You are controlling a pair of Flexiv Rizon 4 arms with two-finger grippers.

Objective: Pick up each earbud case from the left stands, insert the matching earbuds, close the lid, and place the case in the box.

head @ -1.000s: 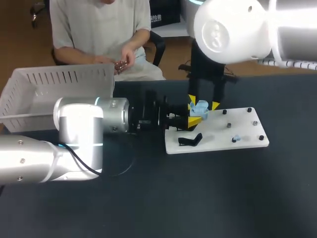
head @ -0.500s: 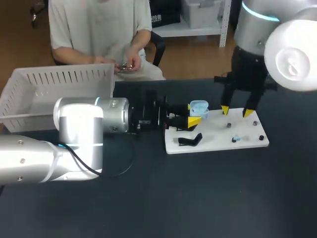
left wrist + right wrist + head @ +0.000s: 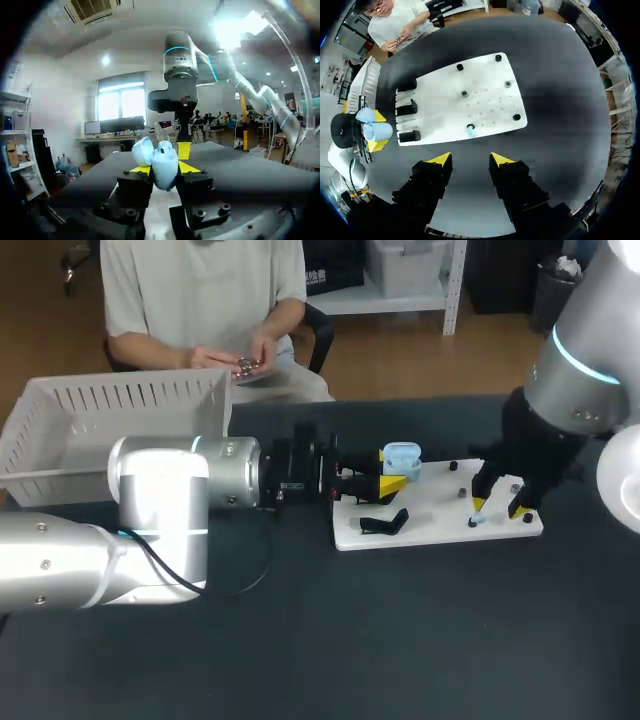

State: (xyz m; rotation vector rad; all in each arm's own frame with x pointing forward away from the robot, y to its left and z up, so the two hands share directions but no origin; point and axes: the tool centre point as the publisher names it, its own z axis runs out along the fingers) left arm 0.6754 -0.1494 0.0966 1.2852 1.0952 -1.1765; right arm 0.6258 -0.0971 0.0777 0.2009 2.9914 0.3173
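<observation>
Clamped on a pale blue earbud case (image 3: 403,455) with the left gripper (image 3: 164,170), one yellow-tipped finger pressed to each side. Smooth, glossy plastic, rounded like a pebble. Lid (image 3: 142,150) swung open and leaning back from the body, equally rounded. Cannot tell from any view whether anything sits inside the case. Held off the surface, just above the edge of a white board (image 3: 440,512) on the side nearest the left arm, well apart from the box.

Partly open at the right gripper (image 3: 470,160), nothing between the fingers. Poised over the opposite end of the board, with a tiny pale blue earbud (image 3: 471,131) just ahead of the tips. Lying loose on the board, close beside a small black peg. Cannot tell from the head view whether a tip touches it.

Flat, matte and rectangular as to the board, with rounded corners. Dotted with short round black pegs (image 3: 464,93). Lined along the end nearest the case with blocky black stands (image 3: 406,107), one bent in shape.

Farther out, at the far left of the dark matte table (image 3: 400,640), a white plastic box (image 3: 100,420). Thin-walled, with rows of narrow upright slots near the rim. Only part of its inside in view past the wall and the left arm.
</observation>
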